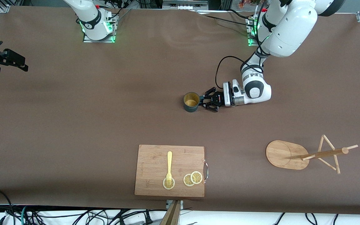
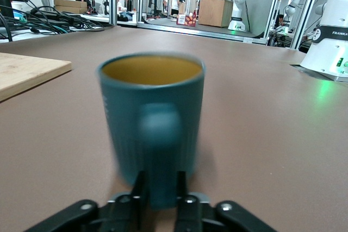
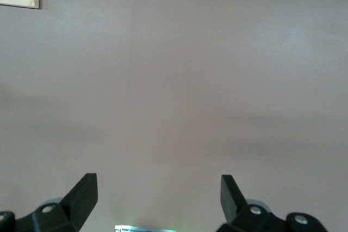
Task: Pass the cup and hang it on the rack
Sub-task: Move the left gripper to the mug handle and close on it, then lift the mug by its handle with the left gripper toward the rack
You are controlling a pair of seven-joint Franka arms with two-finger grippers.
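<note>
The dark teal cup (image 1: 191, 102) with a yellowish inside stands upright on the brown table near its middle, handle turned toward the left arm's end. My left gripper (image 1: 202, 101) lies low and level beside it, its fingers closing around the loop handle. In the left wrist view the cup (image 2: 152, 118) fills the middle and the left gripper (image 2: 160, 182) has its fingers on both sides of the handle. The wooden rack (image 1: 287, 154) stands on its oval base, nearer the front camera, toward the left arm's end. My right gripper (image 3: 157, 182) is open and empty, high over bare table.
A rectangular wooden cutting board (image 1: 155, 156) with a yellow fork (image 1: 169, 167) and three lemon slices (image 1: 193, 178) lies near the front edge. A dark shape (image 1: 6, 57) shows at the right arm's end of the table. Cables run along the front edge.
</note>
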